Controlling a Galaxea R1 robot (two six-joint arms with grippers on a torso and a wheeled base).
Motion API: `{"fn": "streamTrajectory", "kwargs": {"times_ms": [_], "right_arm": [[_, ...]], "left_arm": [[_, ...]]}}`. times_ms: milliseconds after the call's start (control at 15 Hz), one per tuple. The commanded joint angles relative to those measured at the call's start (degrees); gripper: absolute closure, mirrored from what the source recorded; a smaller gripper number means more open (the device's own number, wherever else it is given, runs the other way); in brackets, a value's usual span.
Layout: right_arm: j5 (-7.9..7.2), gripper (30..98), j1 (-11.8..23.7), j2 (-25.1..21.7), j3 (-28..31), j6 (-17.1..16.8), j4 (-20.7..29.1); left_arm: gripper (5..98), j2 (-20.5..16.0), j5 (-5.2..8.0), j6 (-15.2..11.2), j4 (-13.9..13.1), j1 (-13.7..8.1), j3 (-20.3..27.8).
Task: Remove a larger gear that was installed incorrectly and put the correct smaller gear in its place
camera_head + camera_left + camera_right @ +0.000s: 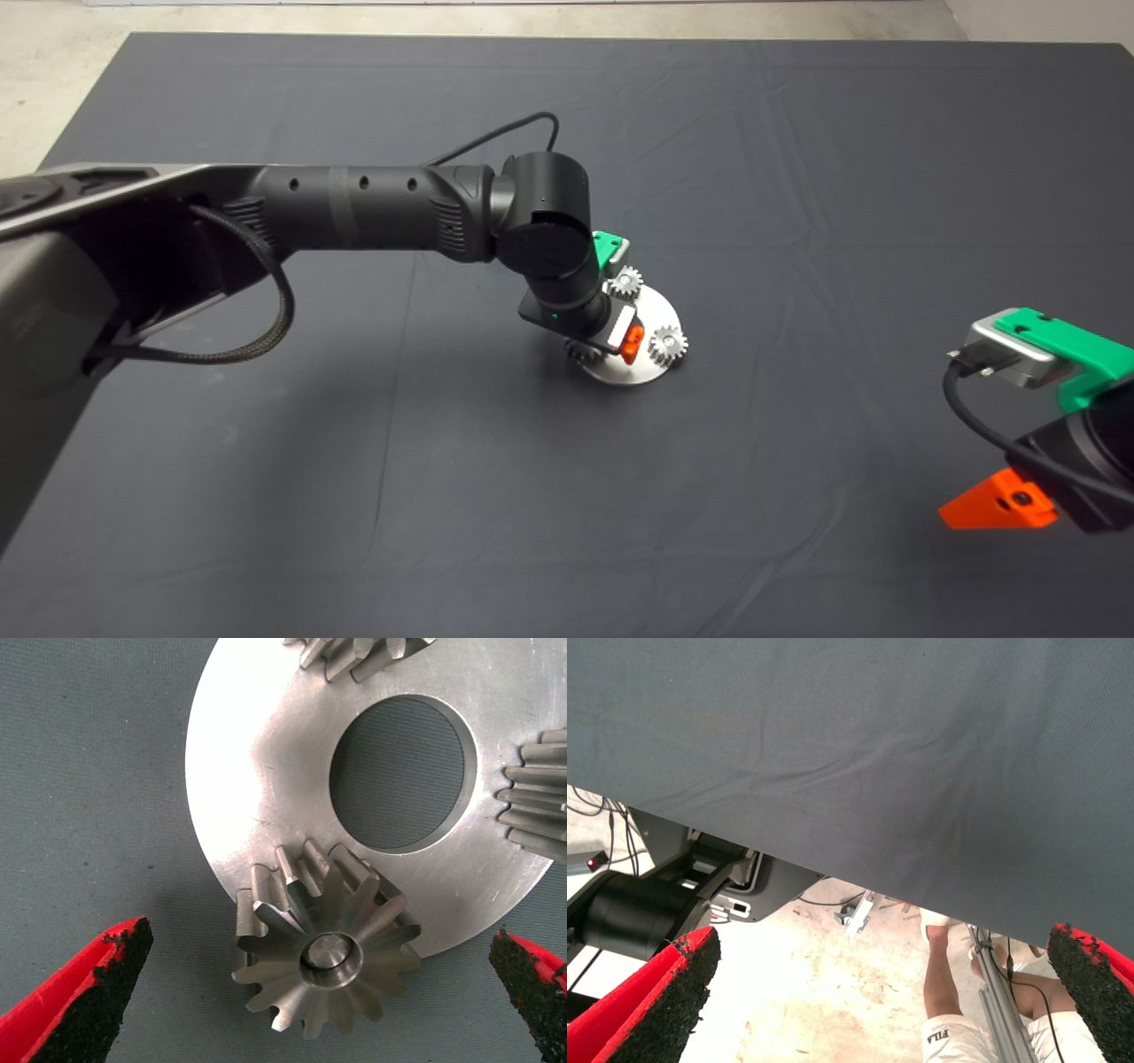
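Note:
A round silver plate [651, 310] with a big centre hole lies mid-mat and carries three gears. My left gripper [623, 341] hangs right over its near-left rim. In the left wrist view the larger gear [323, 957], shiny with long pointed teeth, sits on a peg at the plate's [257, 771] edge. It lies between my open left gripper [317, 939] fingers, which do not touch it. Two other gears [626, 282] [667, 344] stand on the plate. A loose smaller gear is out of view. My right gripper [997, 505] waits open at the lower right.
The left arm [372, 213] reaches across the mat from the left and hides the ground under it. The right wrist view shows the mat's edge [833, 873], the floor beyond, a machine base [647, 912] and a person's leg [943, 974].

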Motion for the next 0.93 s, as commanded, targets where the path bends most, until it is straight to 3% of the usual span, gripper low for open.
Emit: {"fn": "streamTrajectory", "kwargs": {"times_ms": [0,867], "right_arm": [[-6.76,30.9,1.11,-0.21,0.08,-0.22,1.92],[-6.76,30.9,1.11,-0.21,0.08,-0.22,1.92]], "left_arm": [[5.5,0.03,0.08,0.25,0.86,-0.87,0.28],[5.5,0.21,0.08,0.07,2.18,-0.70,0.72]]}}
